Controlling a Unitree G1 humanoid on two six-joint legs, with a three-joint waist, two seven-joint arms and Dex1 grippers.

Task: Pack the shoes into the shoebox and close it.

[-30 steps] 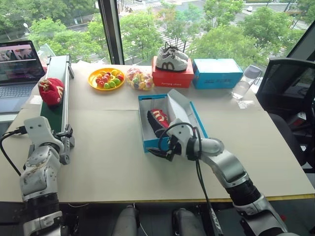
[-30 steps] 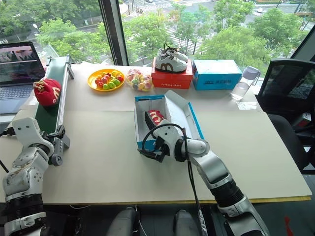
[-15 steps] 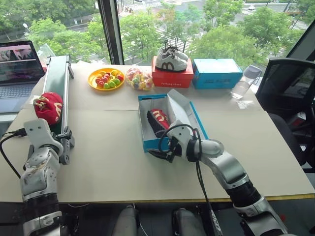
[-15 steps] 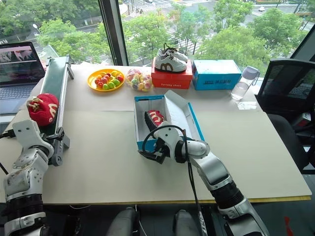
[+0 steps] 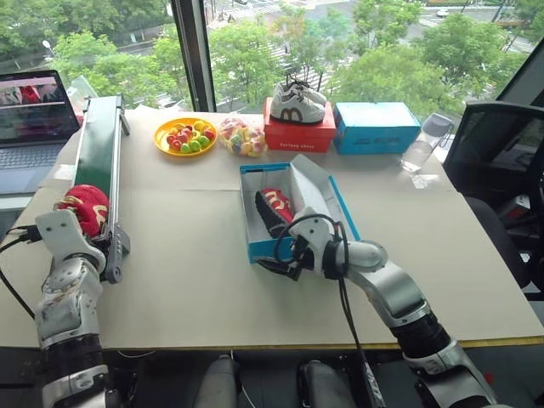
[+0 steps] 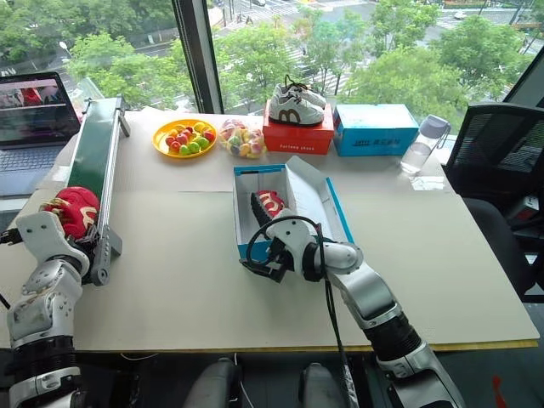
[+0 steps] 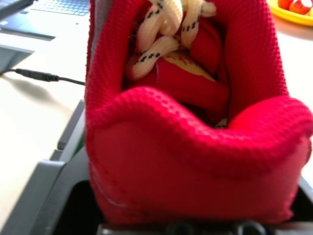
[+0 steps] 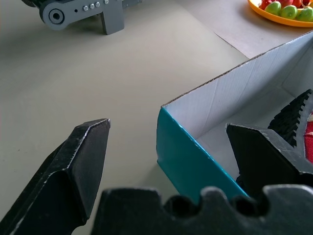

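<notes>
Left wrist view, red shoe [image 7: 195, 147] against claw

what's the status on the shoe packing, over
Right gripper open, straddling the shoebox corner. One shoe inside, lid up. Left gripper at second shoe on the conveyor, grip unconfirmed. Nothing in the way.

Beige table [image 5: 195, 255] by big window [image 5: 255, 51]; black chair [image 5: 497, 153] right.

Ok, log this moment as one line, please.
red mesh shoe: conveyor end, at left tool | second shoe: inside open blue cardboard shoebox | right tool: open, straddling box corner
</notes>
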